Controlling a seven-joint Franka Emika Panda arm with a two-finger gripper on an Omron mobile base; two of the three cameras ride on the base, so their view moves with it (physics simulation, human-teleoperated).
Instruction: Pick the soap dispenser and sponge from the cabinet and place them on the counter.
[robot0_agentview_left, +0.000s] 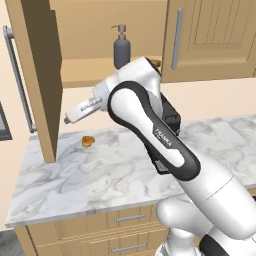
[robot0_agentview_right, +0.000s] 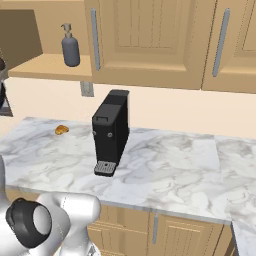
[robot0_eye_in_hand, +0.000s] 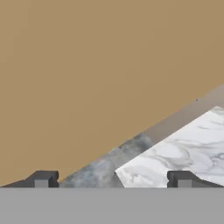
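Left base view: the cabinet (robot0_agentview_left: 35, 75) fills the upper left of the frame with its door swung wide toward the camera, which leaves the lower shelf open to reach. The soap dispenser (robot0_agentview_left: 121, 48) stands upright at the top centre, on that shelf and near its front edge, so it looks easy to take from the front. The arm rises from the lower right and bends across the middle; its hand points left toward the open door, roughly level with the shelf. A small yellow-brown scrap, probably the sponge (robot0_agentview_left: 155, 62), peeks out just behind the arm's elbow on the shelf, though most of it is hidden. An orange-brown lump (robot0_agentview_left: 88, 141) lies on the counter (robot0_agentview_left: 100, 175) at centre left, near the foot of the door.

Right base view: the bottle sits at upper left on the shelf, well above the marble. A black coffee machine (robot0_agentview_right: 111, 132) stands at the middle of the slab, with bare marble around it where the items could be set down.

Hand view: the gripper (robot0_eye_in_hand: 112, 179) shows two dark tips at the bottom edge, set wide apart with nothing between them. Plain wood of the door covers most of the frame, with marble at lower right, so the hand is judged to be facing the door rather than the bottle.
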